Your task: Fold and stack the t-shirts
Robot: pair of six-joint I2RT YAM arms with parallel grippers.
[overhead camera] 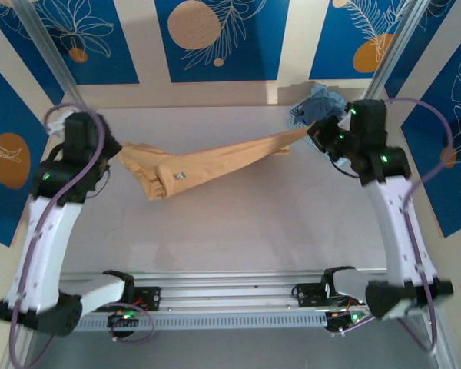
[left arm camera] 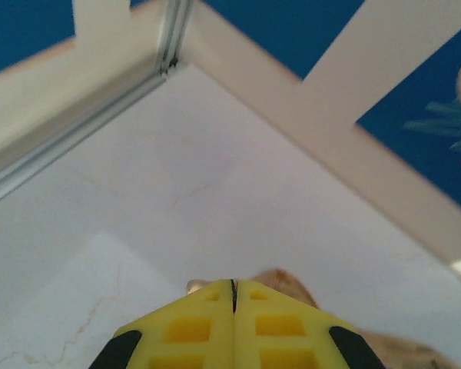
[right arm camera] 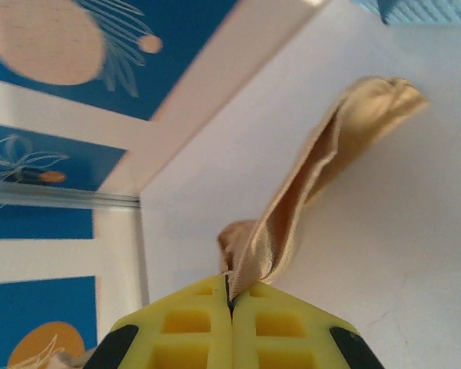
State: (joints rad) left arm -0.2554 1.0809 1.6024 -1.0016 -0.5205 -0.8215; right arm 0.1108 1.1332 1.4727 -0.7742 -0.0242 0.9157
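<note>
Over the table (overhead camera: 253,223), the tan shirt (overhead camera: 207,163) hangs stretched from the left side to the far right corner, where the blue shirt (overhead camera: 320,98) sits bunched in the basket (overhead camera: 296,117). The left gripper (left arm camera: 233,288) is clenched on the tan shirt's left end. The right gripper (right arm camera: 229,286) is clamped on its right end, jaws pressed together.

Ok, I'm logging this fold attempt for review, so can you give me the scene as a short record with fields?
left gripper: shut on the bunched end of the tan-orange t-shirt
right gripper: shut on the shirt's other end
shirt state: stretched as a long band between the two grippers, not yet folded
basket: far right corner of the table, close to the right gripper
slate-blue t-shirt: heaped in the basket, not yet folded
</note>
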